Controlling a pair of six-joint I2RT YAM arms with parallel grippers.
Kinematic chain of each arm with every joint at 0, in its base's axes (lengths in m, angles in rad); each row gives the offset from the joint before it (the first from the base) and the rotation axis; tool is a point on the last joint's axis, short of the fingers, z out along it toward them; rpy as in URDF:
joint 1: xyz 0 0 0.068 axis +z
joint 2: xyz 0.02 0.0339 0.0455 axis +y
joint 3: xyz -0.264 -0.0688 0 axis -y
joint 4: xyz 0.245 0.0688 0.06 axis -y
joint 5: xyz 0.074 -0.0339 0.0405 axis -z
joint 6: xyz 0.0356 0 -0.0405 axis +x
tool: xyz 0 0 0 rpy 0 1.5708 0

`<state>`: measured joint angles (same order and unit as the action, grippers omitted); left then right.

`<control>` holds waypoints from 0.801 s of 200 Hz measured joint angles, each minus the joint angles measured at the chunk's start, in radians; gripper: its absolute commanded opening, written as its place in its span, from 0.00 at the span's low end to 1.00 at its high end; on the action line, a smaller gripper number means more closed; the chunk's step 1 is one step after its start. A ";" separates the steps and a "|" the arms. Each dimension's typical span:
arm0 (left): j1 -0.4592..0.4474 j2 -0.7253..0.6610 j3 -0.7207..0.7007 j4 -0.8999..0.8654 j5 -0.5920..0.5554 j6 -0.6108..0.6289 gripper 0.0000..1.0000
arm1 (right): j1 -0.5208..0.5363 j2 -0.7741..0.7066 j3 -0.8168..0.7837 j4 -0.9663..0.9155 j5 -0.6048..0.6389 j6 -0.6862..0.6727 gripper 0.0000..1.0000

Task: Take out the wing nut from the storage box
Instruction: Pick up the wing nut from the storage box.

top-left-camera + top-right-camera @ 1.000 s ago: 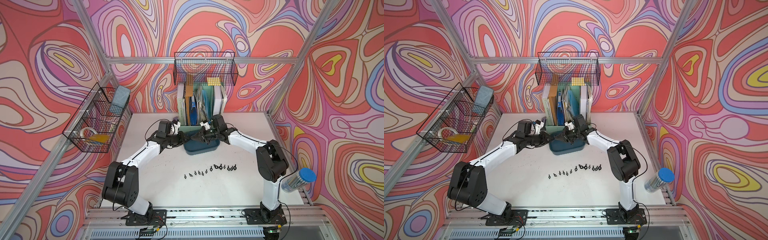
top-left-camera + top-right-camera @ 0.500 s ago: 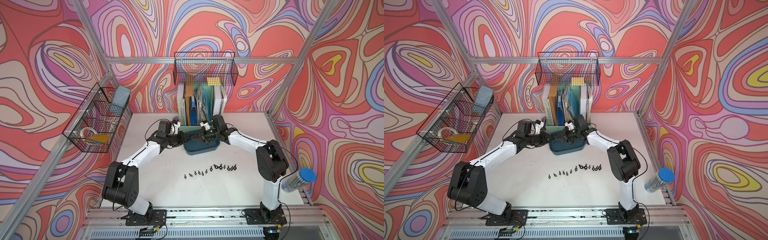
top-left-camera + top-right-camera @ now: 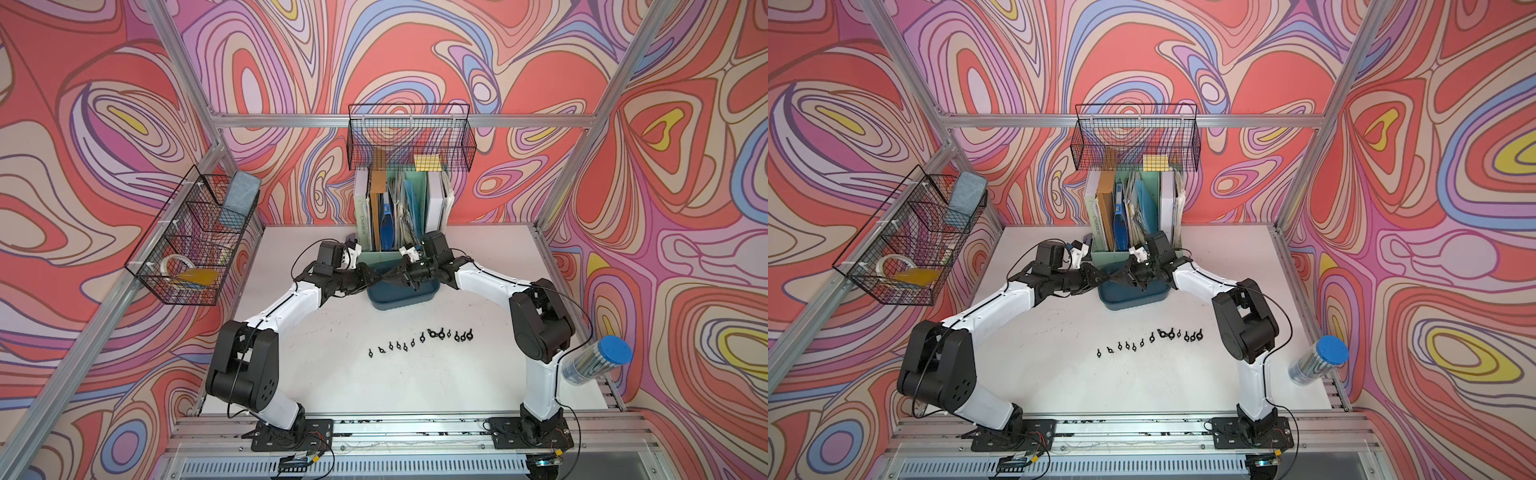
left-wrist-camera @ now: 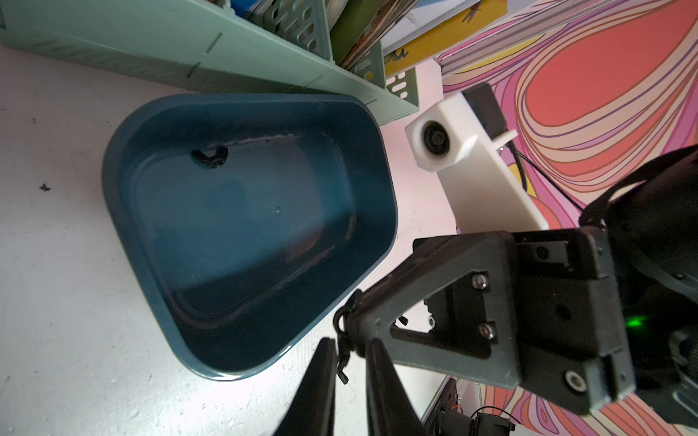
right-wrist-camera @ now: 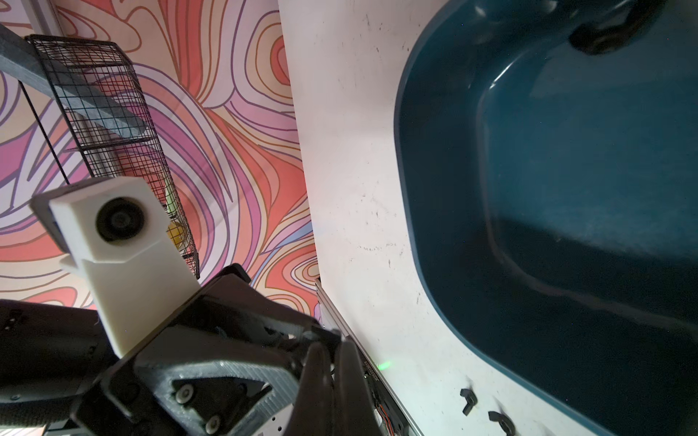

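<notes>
The dark teal storage box [image 3: 401, 297] [image 3: 1133, 301] stands in front of the file holder. One black wing nut [image 4: 209, 157] [image 5: 604, 36] lies inside it near the far wall. Both grippers meet tip to tip above the box's left end. Another wing nut [image 4: 343, 355] hangs at the tip of my right gripper [image 4: 353, 321] [image 5: 334, 349], whose fingers are pressed together. My left gripper [image 4: 349, 343] [image 3: 376, 276] is closed narrowly around that same nut, one finger on either side of it.
A row of several wing nuts [image 3: 419, 338] [image 3: 1150, 336] lies on the white table towards the front. A mint-green file holder [image 3: 401, 216] stands right behind the box. Wire baskets hang at the back [image 3: 409, 141] and left [image 3: 195, 241]. A blue-lidded tube [image 3: 594, 361] lies at the right edge.
</notes>
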<state>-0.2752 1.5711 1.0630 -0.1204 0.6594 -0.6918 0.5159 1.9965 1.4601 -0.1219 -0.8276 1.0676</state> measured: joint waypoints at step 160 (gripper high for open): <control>0.001 0.003 0.000 -0.001 -0.010 0.010 0.01 | 0.000 0.003 0.000 0.002 0.000 0.014 0.10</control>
<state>-0.2745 1.5738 1.0630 -0.1215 0.6498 -0.6823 0.5156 1.9995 1.4601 -0.1200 -0.8272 1.0813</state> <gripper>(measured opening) 0.063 0.056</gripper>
